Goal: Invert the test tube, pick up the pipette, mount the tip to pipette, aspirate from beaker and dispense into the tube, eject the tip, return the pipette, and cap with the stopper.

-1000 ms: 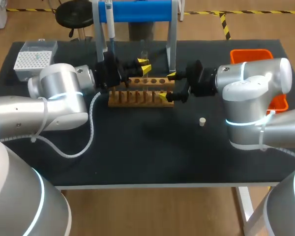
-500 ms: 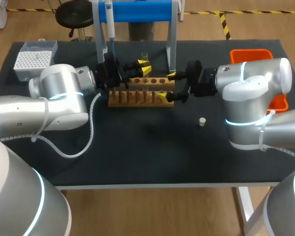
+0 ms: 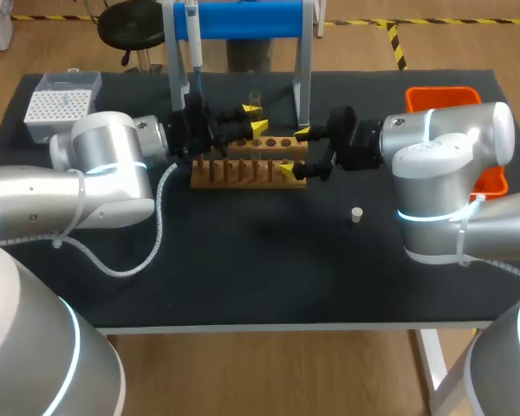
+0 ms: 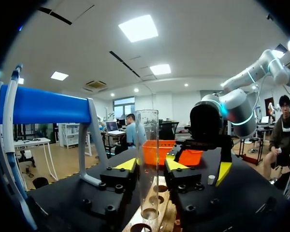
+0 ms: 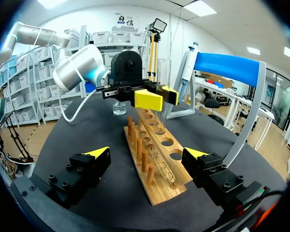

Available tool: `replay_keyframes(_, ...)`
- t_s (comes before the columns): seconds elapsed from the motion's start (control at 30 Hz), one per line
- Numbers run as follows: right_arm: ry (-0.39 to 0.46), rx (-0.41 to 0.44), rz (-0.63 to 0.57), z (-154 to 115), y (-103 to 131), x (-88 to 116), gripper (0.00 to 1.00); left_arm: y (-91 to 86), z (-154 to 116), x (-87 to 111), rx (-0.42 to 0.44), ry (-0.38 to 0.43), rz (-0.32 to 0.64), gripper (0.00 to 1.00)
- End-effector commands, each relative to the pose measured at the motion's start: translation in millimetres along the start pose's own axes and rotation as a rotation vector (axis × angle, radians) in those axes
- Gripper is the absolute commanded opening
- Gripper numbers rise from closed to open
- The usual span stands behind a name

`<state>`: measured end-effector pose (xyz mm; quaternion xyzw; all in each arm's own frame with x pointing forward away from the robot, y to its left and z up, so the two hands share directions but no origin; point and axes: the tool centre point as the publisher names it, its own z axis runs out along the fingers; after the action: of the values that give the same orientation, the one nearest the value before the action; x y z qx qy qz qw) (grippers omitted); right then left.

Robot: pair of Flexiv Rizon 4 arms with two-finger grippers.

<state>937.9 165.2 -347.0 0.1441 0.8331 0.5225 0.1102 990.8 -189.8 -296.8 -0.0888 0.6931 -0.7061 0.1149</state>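
A clear test tube (image 4: 147, 154) stands upright, mouth up, in a hole of the wooden rack (image 3: 243, 172). My left gripper (image 3: 256, 119) is around the tube with its fingers slightly apart; a thin gap shows beside one finger, so it is open. My right gripper (image 5: 147, 153) stands wide open astride the rack's (image 5: 154, 154) right end. The pipette (image 3: 193, 39) hangs on the blue stand. A small stopper (image 3: 357, 214) lies on the mat right of the rack. The beaker (image 5: 118, 107) sits left of the rack, beneath my left arm.
A white tip box (image 3: 56, 104) is at the back left corner. An orange tray (image 3: 451, 97) sits at the back right, partly behind my right arm. The blue stand's legs (image 3: 302, 82) rise just behind the rack.
The left gripper's fingers have eased apart around the tube, which stays standing in the rack. Both arms have kept their places.
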Motion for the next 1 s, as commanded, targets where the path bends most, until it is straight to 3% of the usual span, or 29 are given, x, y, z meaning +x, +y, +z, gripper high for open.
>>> replay_keyframes(0.03, -0.001, -0.001, 0.000, -1, 0, 1, 1.00, -1.3, 0, -1.9, -0.004, 0.009, -0.001, 1.00)
replay_keyframes(0.3, -0.001, -0.001, 0.000, -1, 0, 1, 1.00, -13.5, -10, -0.7, -0.035, -0.003, 0.010, 1.00)
replay_keyframes(0.53, -0.001, -0.001, 0.000, -1, 0, 1, 1.00, -25.9, -36, 2.2, -0.084, -0.041, 0.021, 1.00)
replay_keyframes(1.0, -0.001, -0.001, 0.000, -1, 0, 1, 1.00, -42.8, -150, 15.0, -0.219, -0.249, 0.014, 1.00)
